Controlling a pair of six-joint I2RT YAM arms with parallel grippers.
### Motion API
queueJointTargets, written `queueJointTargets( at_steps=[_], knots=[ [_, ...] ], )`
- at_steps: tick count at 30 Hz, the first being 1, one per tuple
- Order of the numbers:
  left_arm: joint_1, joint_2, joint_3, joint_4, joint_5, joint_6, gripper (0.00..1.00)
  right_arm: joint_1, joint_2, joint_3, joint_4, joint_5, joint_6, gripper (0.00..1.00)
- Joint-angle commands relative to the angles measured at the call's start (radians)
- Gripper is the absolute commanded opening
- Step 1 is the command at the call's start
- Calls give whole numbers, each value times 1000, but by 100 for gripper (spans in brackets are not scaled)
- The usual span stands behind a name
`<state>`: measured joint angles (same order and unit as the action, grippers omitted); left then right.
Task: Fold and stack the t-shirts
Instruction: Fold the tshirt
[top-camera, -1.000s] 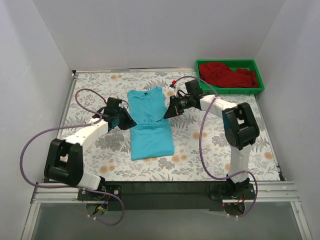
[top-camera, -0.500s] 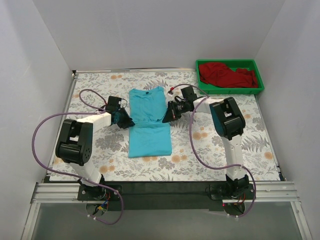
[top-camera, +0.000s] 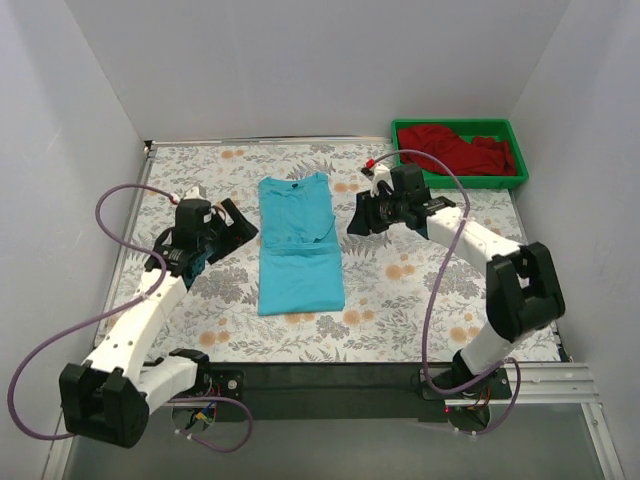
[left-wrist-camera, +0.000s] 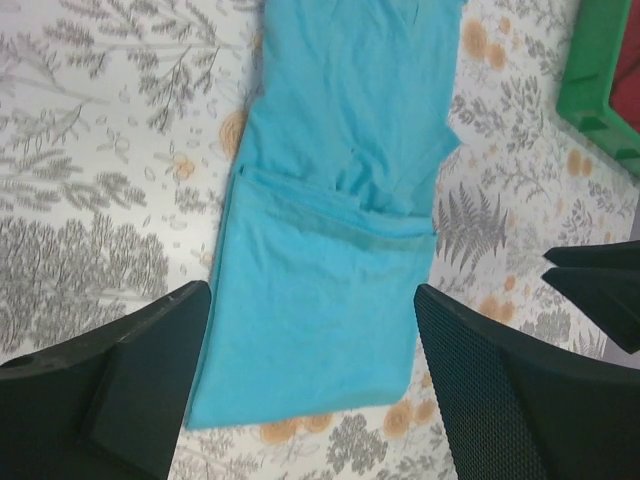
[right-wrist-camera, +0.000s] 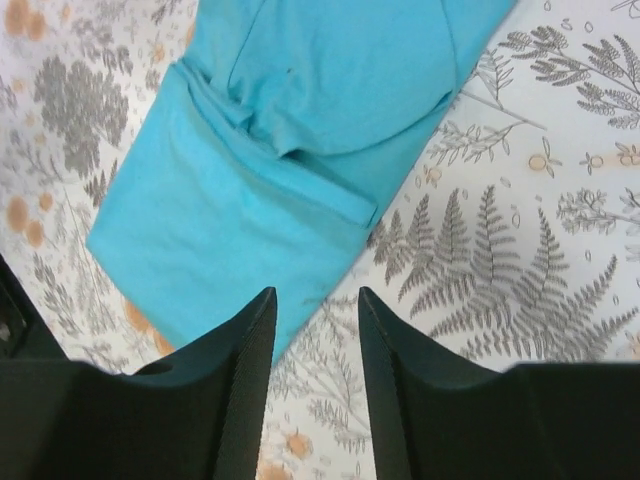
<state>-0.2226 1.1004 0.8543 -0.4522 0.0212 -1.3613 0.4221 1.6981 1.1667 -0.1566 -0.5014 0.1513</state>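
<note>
Floral-patterned tabletop (top-camera: 400, 290) carries a turquoise short-sleeved cloth t-shirt (top-camera: 300, 270), part-folded, between the arms. Left gripper (top-camera: 236, 222) gapes wide, empty; right gripper (top-camera: 357, 218) is narrowly parted, empty. Both flank it, probably for another fold. Dark red cloth t-shirt (top-camera: 455, 150) sits bunched in the green plastic tray (top-camera: 460, 182).

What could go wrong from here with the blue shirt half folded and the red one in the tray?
The turquoise shirt is wrinkled along its fold, so a further fold may come out crooked. The open left gripper and right gripper flank it; a low pass could drag the cloth. The red shirt lies crumpled in the green tray and may snag its rim.
</note>
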Motion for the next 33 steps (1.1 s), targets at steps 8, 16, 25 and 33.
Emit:
queueJointTargets(
  at_steps=[8, 16, 25, 33],
  knots=[
    [-136, -157, -205, -269, 13, -119, 77, 181, -293, -274, -130, 397, -50, 54],
    [-244, -41, -273, -227, -6, -188, 68, 285, -356, -380, -136, 455, -84, 54],
    [-300, 78, -285, -189, -9, -217, 59, 354, -353, -381, -136, 477, -125, 54],
    [-314, 138, -270, -189, -50, -225, 56, 386, -322, -358, -142, 529, 26, 53]
  ],
)
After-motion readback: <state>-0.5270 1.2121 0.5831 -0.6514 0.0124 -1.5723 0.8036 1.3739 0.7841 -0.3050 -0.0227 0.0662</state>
